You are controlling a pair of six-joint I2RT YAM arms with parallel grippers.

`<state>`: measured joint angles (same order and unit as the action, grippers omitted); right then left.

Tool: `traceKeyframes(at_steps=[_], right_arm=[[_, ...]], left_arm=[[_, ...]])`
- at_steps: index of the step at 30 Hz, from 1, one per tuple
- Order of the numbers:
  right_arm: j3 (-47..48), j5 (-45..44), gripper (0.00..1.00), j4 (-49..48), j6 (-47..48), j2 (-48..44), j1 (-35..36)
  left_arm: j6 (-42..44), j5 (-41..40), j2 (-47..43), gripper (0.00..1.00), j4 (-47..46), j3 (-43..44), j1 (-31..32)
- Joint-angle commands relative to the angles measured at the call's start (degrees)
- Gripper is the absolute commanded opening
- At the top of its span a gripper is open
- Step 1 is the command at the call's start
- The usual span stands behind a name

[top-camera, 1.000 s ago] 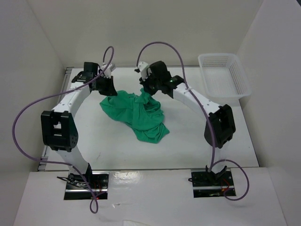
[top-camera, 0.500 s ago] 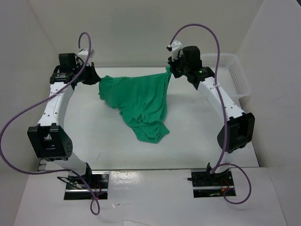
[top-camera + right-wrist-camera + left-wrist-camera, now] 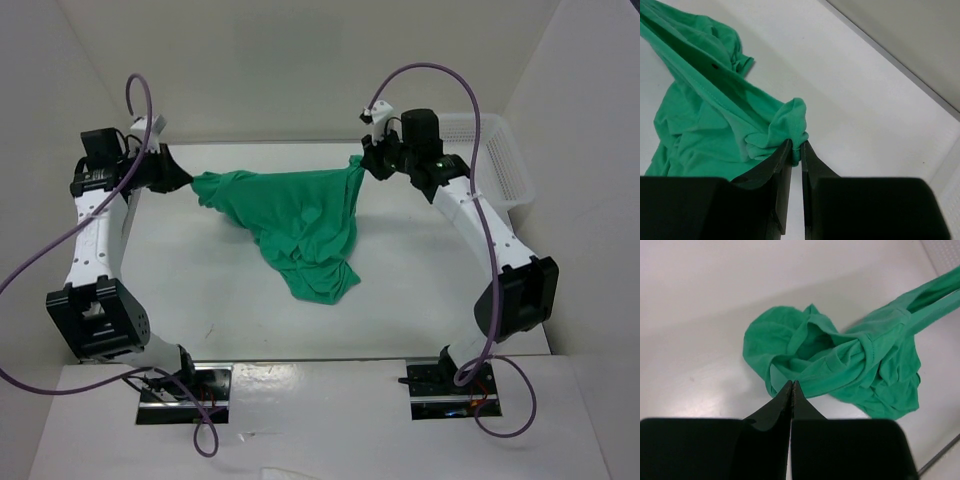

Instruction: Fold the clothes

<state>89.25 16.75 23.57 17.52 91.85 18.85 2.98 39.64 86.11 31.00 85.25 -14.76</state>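
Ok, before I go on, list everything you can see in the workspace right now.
T-shirt: one, emerald green, stretched between both sets of fingers, lower part bunched on the table centre.
mesh basket: one, white, at the table's far right corner.
table: one, white.
arms: two, white and black, one at each side.
cables: two, purple, one looping off each arm.
left fingers: black, shut on the T-shirt.
right fingers: black, shut on the T-shirt.

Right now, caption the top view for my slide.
Left gripper and right gripper stretch the green T-shirt between them, bulk resting on the table.
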Motion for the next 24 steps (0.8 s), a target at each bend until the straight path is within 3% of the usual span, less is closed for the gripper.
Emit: traceKeyframes(at_steps=[1, 2, 3, 6, 12, 14, 17, 24], right_arm=[[-0.3, 4.0, 0.19, 2.2, 3.7, -3.7, 1.8], [-0.3, -3.6, 0.19, 3.4, 5.4, -1.5, 3.6], [-0.3, -5.7, 0.19, 5.0, 6.6, -0.5, 5.8], [-3.5, -3.0, 0.18, 7.5, 8.0, 0.3, 5.8], [-8.5, -3.0, 0.18, 8.2, 9.8, 0.2, 7.8], [-8.5, -3.6, 0.18, 8.8, 9.8, 1.5, 7.8], [-9.0, -4.2, 0.18, 8.8, 9.8, 1.5, 7.8], [-10.2, -4.2, 0.18, 8.2, 9.8, 2.0, 7.8]], left_arm=[[4.2, 6.5, 0.7, 0.00, 3.0, -2.5, -1.8], [6.1, 2.0, 4.5, 0.00, 8.1, -1.9, -0.6], [9.8, 0.5, 6.3, 0.00, 10.2, -1.9, 0.2], [12.5, -4.7, 9.6, 0.02, 13.4, -3.8, 1.6], [14.1, -23.3, 9.1, 0.46, 8.5, -11.4, 9.1], [14.1, -24.1, 9.1, 0.58, 7.8, -11.9, 10.4], [14.6, -22.2, 7.9, 0.66, 7.2, -12.0, 12.9], [11.4, -19.8, 8.3, 0.76, 3.4, -10.9, 24.3]])
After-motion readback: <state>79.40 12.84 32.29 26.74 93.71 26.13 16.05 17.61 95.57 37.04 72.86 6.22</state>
